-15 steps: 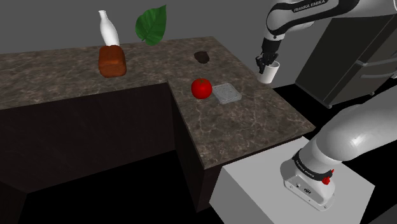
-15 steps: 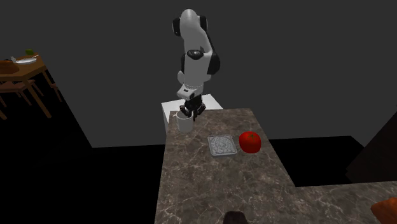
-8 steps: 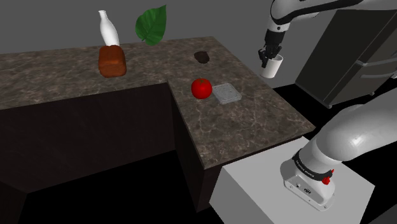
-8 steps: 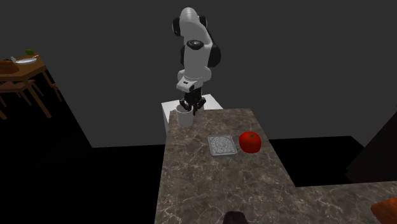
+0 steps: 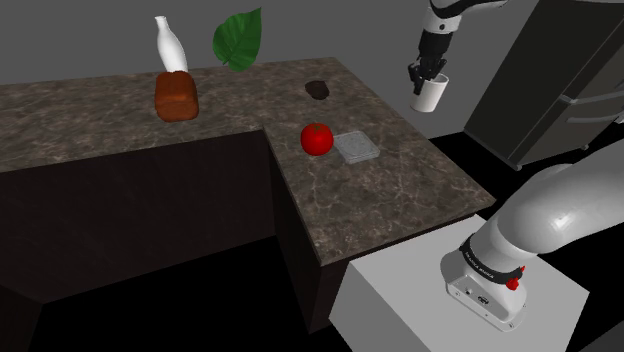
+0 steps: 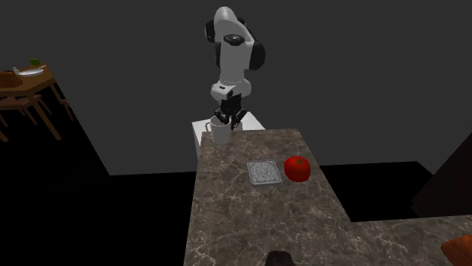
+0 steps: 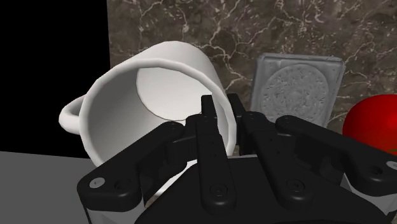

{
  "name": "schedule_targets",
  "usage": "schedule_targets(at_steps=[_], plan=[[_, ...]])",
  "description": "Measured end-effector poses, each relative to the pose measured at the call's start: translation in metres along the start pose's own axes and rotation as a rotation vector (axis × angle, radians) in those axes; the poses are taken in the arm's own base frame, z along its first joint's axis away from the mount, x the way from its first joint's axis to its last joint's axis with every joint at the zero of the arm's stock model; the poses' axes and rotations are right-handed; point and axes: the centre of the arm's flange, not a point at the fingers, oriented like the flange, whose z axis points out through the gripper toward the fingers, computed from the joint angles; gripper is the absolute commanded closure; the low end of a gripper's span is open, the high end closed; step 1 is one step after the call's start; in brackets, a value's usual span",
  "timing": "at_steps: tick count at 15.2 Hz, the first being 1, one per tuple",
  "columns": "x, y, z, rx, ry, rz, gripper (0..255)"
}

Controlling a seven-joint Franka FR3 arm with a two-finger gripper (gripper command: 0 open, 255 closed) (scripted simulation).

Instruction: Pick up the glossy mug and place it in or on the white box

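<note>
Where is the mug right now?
In the shoulder view's upper right, the white mug hangs clasped in the gripper, raised above the counter, right of the flat grey box.

white arm (image 5: 560, 212), dark joints (image 6: 257, 54), black end effector (image 5: 428, 80)

A dark brown marble counter (image 5: 380, 200) lies below the pincer (image 5: 428, 80) and runs away from it in an L, with dark cabinet fronts (image 5: 150, 220) under its top. A plain grey wall (image 5: 90, 40) rises behind the arm of the counter farthest from the pincer. Near the pincer, off the counter, stands a tall grey refrigerator (image 5: 560, 90). Well apart from the pincer, a small wooden table (image 6: 26, 79) with wooden chairs (image 6: 17, 106) borders a black area (image 6: 113, 219). The light is dim.
</note>
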Motion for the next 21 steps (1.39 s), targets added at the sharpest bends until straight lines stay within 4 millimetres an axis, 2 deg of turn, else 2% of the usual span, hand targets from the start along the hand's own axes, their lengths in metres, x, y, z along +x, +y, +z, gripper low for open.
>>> schedule_targets(at_steps=[10, 14, 16, 21], plan=[[0.064, -0.1, -0.027, -0.001, 0.0, -0.001, 255], [0.089, -0.146, -0.034, -0.001, -0.001, -0.001, 255], [0.094, -0.156, -0.028, 0.0, -0.001, -0.001, 255], [0.097, -0.16, -0.004, 0.0, -0.001, 0.0, 255]])
